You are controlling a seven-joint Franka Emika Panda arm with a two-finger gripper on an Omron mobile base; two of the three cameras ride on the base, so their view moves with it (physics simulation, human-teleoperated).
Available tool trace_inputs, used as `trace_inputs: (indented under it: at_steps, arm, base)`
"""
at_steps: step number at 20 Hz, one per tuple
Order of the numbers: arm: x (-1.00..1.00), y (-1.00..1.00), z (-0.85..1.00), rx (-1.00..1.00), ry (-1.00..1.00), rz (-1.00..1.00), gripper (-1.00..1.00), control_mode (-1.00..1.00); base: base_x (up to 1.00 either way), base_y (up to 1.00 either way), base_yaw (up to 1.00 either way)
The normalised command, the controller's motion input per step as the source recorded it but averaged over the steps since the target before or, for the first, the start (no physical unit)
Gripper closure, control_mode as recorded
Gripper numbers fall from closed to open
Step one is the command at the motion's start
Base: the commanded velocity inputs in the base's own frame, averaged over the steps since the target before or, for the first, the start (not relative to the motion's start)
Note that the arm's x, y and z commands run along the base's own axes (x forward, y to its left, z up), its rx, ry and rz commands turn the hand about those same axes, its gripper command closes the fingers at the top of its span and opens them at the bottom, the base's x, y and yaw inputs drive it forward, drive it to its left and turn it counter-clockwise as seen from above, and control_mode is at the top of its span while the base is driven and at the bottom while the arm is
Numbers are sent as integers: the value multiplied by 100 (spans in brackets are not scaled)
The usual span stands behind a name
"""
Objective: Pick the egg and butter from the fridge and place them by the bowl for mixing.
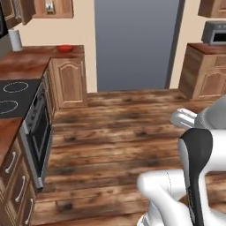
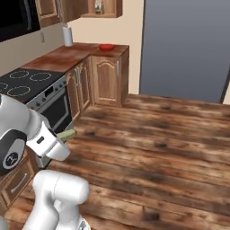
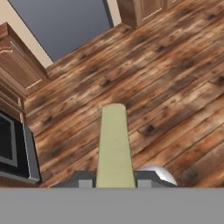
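Plainly in view, the butter [image 3: 114,146] (near end) sits clamped in the hand [image 3: 114,181].

Rendered home kitchen. Wood-plank floor [image 1: 119,132] throughout. Brown wooden base cabinets [image 1: 68,81] with arched door panels, reddish-brown countertop [image 2: 76,54] above. Black cooktop [image 1: 13,95] with ring burners over steel oven [image 1: 37,132]. Tall grey fridge [image 1: 134,44] against beige wall. Wall cabinets overhead. Paper towel roll [image 2: 67,36] and small red bowl [image 2: 106,46] on counter.

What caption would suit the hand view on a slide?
End effector shut on the butter, carried above the wooden floor across from the fridge.
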Motion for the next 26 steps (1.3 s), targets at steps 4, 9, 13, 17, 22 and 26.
trace_inputs:
  at_steps: [4, 9, 13, 17, 22, 26]
  arm:
    - [0, 0, 0, 0, 0, 0, 100, 100]
    - [0, 0, 0, 0, 0, 0, 100, 100]
    - [0, 0, 0, 0, 0, 0, 100, 100]
    - [0, 0, 0, 0, 0, 0, 100, 100]
    - [0, 0, 0, 0, 0, 0, 100, 100]
    - [0, 0, 0, 0, 0, 0, 100, 100]
  base:
    - [100, 94, 0]
    - [100, 37, 0]
    - [100, 6, -3]
    - [100, 16, 0]
    - [100, 31, 0]
    - [100, 33, 0]
